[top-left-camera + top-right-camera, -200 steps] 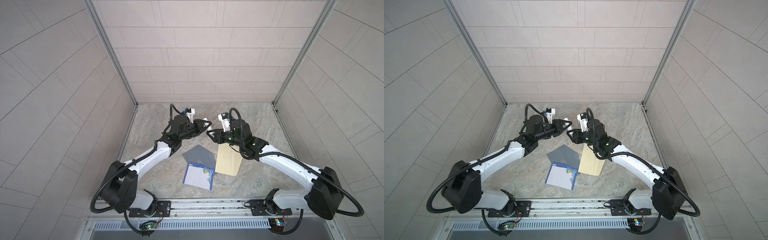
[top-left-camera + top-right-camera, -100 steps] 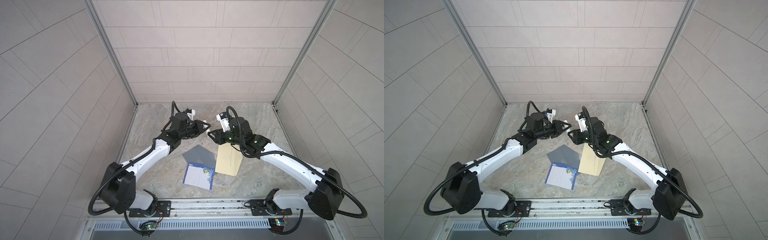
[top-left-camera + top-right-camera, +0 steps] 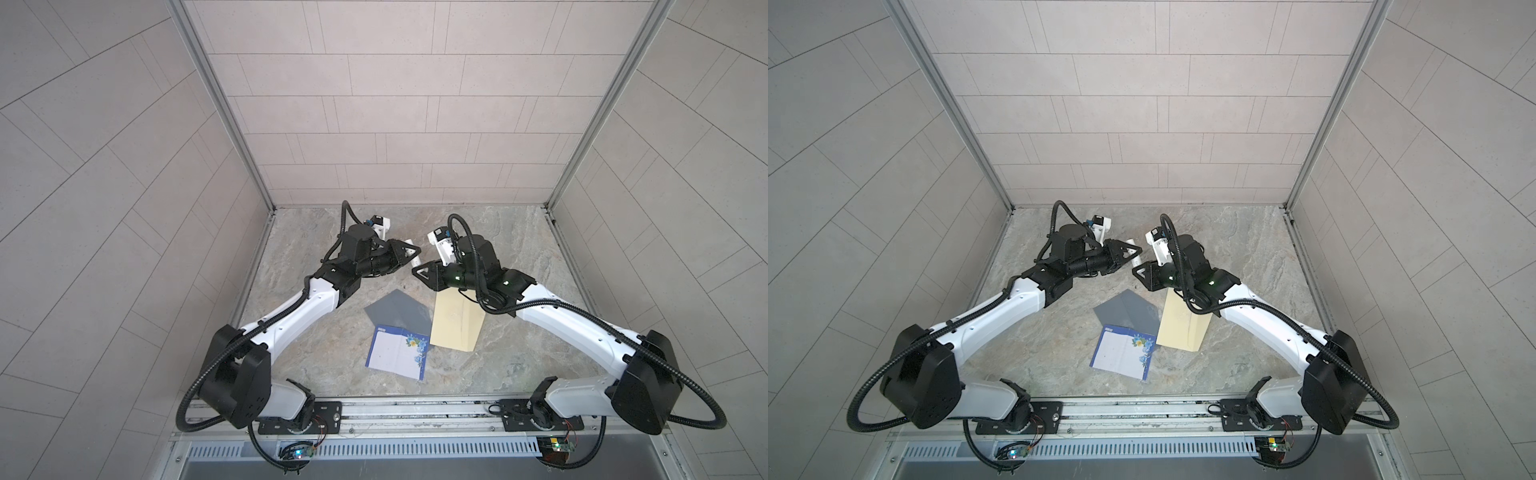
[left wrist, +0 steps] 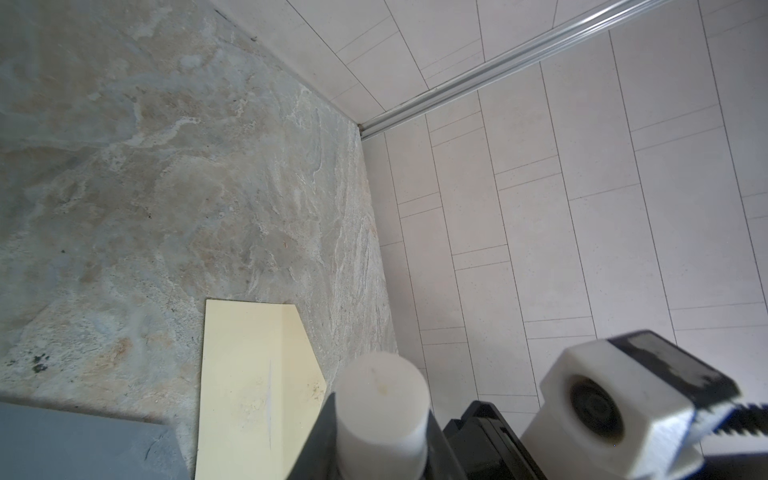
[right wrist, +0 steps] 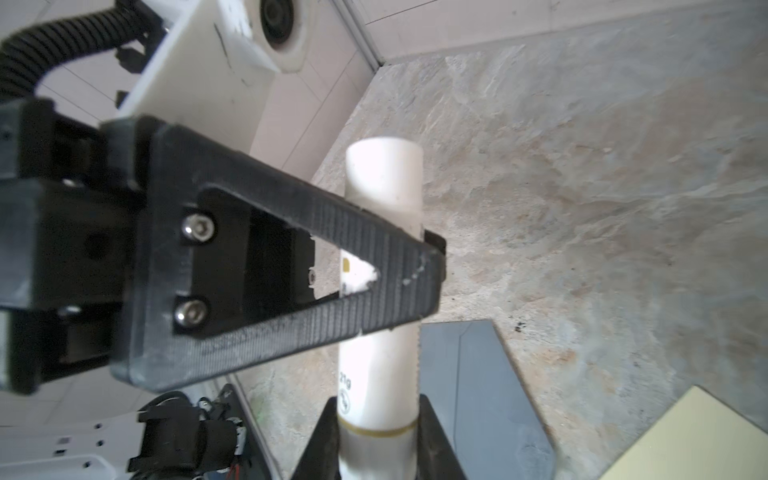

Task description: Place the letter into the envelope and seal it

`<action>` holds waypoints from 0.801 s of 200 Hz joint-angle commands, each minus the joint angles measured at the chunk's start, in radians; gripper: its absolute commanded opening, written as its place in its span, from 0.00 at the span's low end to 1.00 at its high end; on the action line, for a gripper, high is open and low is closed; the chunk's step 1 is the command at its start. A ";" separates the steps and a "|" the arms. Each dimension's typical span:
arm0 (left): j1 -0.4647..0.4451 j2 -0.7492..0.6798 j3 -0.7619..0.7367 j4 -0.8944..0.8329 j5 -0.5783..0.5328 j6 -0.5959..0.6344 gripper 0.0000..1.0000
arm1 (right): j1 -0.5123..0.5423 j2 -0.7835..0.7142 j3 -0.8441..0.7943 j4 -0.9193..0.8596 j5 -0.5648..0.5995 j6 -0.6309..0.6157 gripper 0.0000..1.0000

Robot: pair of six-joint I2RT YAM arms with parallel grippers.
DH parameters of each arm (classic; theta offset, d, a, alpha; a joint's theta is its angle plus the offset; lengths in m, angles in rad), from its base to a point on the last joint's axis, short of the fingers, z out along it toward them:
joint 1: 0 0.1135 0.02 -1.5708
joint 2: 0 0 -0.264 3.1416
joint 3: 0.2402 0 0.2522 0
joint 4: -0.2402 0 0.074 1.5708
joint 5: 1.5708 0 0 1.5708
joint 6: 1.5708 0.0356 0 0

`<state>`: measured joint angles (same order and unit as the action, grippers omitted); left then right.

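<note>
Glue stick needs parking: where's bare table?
Bare: back-right table between the right arm and side wall; front-left strip between the left arm and letter. Crowded: centre, where grey envelope, cream paper and letter sit together.

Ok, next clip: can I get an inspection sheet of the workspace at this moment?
Surface: marbled tabletop, stained in spots.
Job's things: letter, grey paper and tan envelope lie flat, close together; letter not inserted.
Clutter: nothing seen.
Grippers: left gripper and right gripper both clamp a glue stick, held above the table.
Cables: black conduits loop along both arms, no snag seen.
Surroundings: tiled walls, metal corner rails.
</note>
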<state>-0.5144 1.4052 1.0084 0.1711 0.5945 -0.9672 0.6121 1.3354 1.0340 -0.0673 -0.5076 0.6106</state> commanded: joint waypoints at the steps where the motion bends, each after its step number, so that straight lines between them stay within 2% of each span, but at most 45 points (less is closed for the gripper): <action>1: 0.034 -0.052 -0.054 0.166 0.172 0.058 0.00 | -0.058 -0.005 -0.047 0.297 -0.271 0.160 0.00; 25: 0.099 -0.057 -0.138 0.584 0.355 -0.098 0.00 | -0.066 -0.009 -0.110 0.558 -0.405 0.319 0.00; 49: 0.113 0.012 -0.117 0.883 0.557 -0.280 0.00 | -0.064 -0.051 -0.161 0.703 -0.452 0.360 0.00; 69: 0.117 0.080 -0.096 1.051 0.623 -0.413 0.00 | -0.048 -0.081 -0.166 0.675 -0.464 0.308 0.00; 85: 0.123 0.098 -0.085 1.064 0.617 -0.425 0.00 | -0.026 -0.101 -0.117 0.475 -0.437 0.173 0.00; 94: 0.126 0.089 -0.084 1.005 0.600 -0.383 0.00 | -0.003 -0.110 -0.057 0.250 -0.373 0.041 0.00; 108: 0.124 0.038 -0.071 0.732 0.551 -0.182 0.00 | 0.044 -0.114 0.070 -0.097 -0.154 -0.147 0.24; 117: 0.123 -0.012 -0.043 0.467 0.492 0.022 0.00 | 0.073 -0.108 0.137 -0.225 -0.018 -0.208 0.39; 126: 0.115 -0.060 0.017 0.074 0.345 0.265 0.00 | 0.088 -0.100 0.182 -0.304 0.105 -0.233 0.48; 134: 0.098 -0.081 0.071 -0.155 0.204 0.409 0.00 | 0.093 -0.095 0.205 -0.339 0.173 -0.245 0.55; 143: 0.086 -0.088 0.111 -0.291 0.069 0.454 0.00 | 0.097 -0.090 0.210 -0.349 0.224 -0.259 0.63; 160: 0.084 -0.084 0.129 -0.354 -0.037 0.392 0.00 | 0.114 -0.085 0.211 -0.349 0.320 -0.258 0.68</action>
<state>-0.4259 1.3396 1.0931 0.2546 0.8505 -0.7689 0.7059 1.2598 1.2278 -0.2592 -0.4210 0.4629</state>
